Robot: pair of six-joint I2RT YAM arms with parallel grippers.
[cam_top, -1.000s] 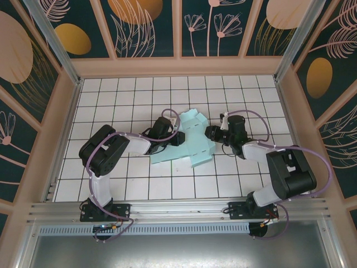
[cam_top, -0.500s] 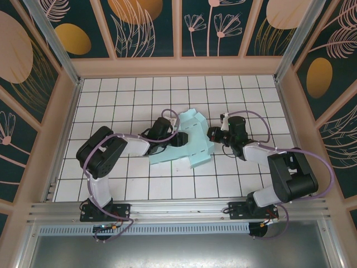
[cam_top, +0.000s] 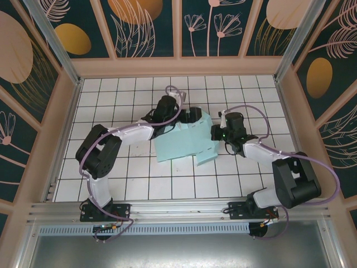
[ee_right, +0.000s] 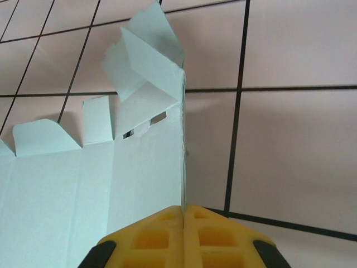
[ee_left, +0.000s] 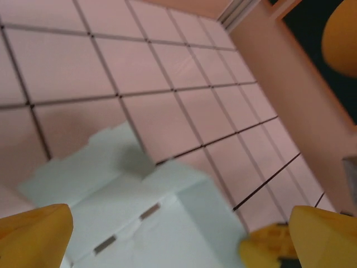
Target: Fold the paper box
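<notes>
Now, with the right gripper (ee_right: 183,212) pinched shut on the right edge of the paper box (cam_top: 187,139) in the middle of the floor (cam_top: 111,100), the left gripper (ee_left: 181,226), wide apart over the far flaps, should close on one flap and fold it over at its crease.
</notes>
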